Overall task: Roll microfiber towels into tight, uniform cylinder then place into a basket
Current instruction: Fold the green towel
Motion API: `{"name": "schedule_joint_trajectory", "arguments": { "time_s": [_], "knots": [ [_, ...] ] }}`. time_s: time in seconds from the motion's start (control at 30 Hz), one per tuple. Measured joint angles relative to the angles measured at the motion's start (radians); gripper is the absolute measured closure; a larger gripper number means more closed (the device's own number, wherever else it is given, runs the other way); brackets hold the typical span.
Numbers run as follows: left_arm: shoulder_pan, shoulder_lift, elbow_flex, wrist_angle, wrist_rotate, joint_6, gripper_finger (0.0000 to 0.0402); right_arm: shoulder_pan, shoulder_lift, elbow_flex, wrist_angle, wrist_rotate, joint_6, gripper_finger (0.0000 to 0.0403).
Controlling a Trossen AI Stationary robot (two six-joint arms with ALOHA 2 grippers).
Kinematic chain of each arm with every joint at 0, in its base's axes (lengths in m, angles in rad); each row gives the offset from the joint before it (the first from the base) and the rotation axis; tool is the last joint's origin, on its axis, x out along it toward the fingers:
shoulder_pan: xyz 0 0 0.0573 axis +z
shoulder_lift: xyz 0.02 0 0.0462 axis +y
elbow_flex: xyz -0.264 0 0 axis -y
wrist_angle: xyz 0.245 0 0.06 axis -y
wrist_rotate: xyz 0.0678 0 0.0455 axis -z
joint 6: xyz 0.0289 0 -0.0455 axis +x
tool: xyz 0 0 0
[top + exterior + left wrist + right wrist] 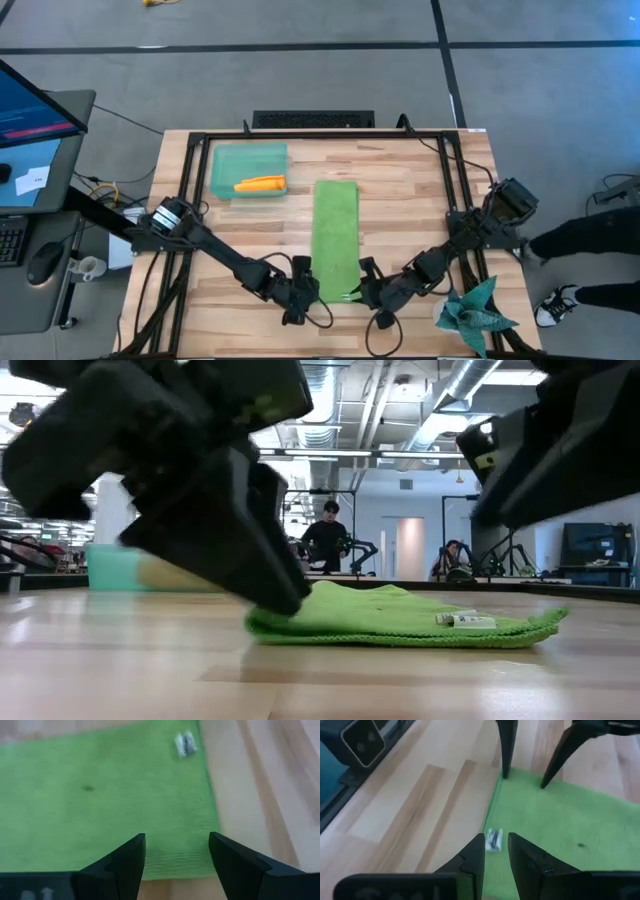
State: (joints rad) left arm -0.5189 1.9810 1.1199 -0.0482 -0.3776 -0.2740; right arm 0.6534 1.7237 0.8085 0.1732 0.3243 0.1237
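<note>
Towels number two: a lime green towel folded into a long strip on the table, and an orange towel, rolled, lying inside the single mint basket, which sits just left of the strip's far end. At the strip's near end, the left gripper stands at the left corner, fingers half open over the green edge, grasping nothing. The right gripper is at the right corner, its fingers narrowly parted beside the white label; whether they pinch cloth is hard to make out. One teal spiky cloth lies right of the strip, partly cut off.
</note>
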Motion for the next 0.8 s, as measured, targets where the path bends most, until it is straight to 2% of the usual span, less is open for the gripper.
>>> {"name": "schedule_joint_trajectory", "arguments": {
  "time_s": [0.23, 0.4, 0.63, 0.8],
  "knots": [
    [0.004, 0.046, 0.007, 0.021, 0.034, -0.045, 0.019, 0.002, 0.0, 0.0, -0.028, -0.014, -0.007, 0.0295],
    [-0.001, 0.05, 0.058, -0.017, 0.037, -0.042, 0.019, 0.008, 0.0, 0.0, -0.07, -0.014, -0.008, 0.0295],
    [-0.042, 0.049, 0.205, -0.233, 0.014, 0.011, 0.019, 0.021, 0.0, 0.0, -0.071, -0.015, -0.001, 0.0294],
    [-0.074, 0.049, 0.262, -0.325, -0.041, 0.057, 0.019, 0.02, 0.0, 0.0, -0.07, -0.014, -0.001, 0.0266]
  ]
}}
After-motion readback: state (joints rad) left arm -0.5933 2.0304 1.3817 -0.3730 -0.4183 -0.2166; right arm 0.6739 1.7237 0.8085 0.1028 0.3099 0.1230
